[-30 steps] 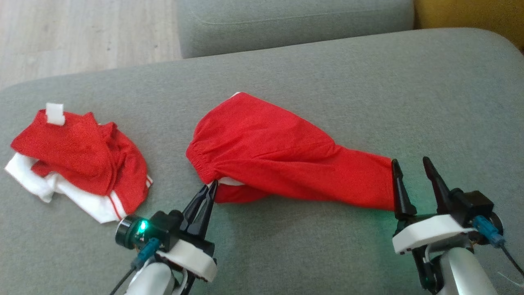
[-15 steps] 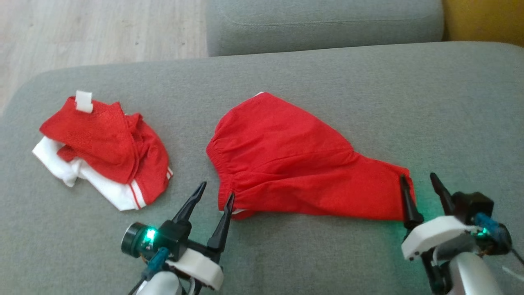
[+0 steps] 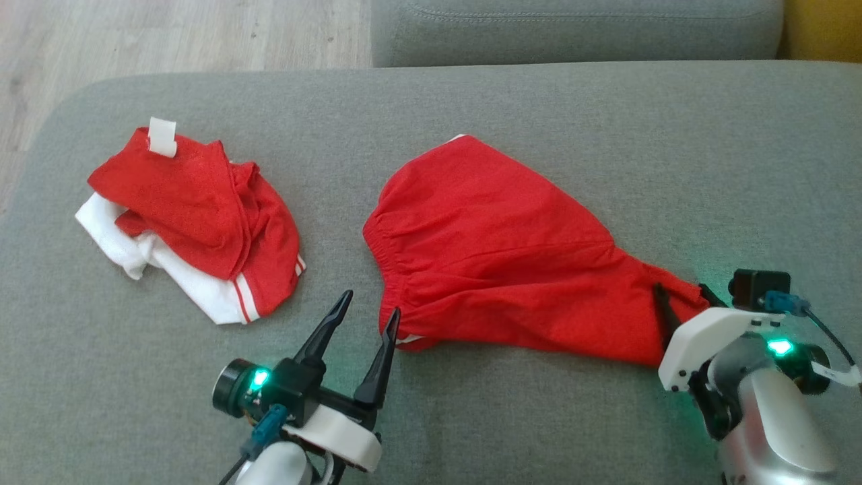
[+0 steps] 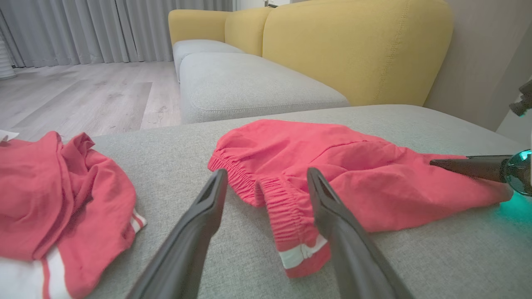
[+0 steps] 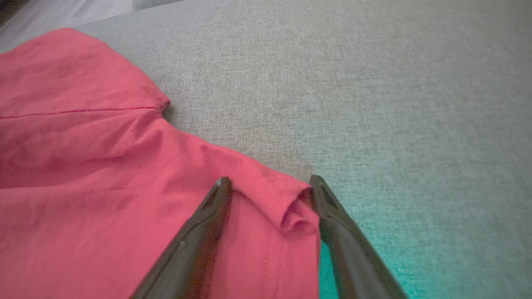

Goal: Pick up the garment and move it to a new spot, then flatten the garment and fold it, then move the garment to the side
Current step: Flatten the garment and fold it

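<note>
Garment [image 3: 498,249], a pair of red shorts, lies at the centre of the grey seat cushion [image 3: 539,94], the largest surface in the head view. It is spread roughly flat, its long axis running from ten o'clock to four o'clock: elastic waistband at the left end, leg hem at the four o'clock end. A separate heap of red and white clothing [image 3: 195,215] sits well apart at nine o'clock, apparently set aside to keep the working area free.

The right gripper [image 3: 680,289] stands at four o'clock with jaws wide. A puckered hem corner lies between its fingers, unclamped. The left gripper [image 3: 371,303] stands at seven o'clock, jaws also wide and holding nothing. One fingertip is just beside the waistband corner, where a white stripe shows.

Assessment: the grippers at opposite ends suit pulling the cloth taut. Flattening looks unfinished, as wrinkles remain at both ends.
</note>
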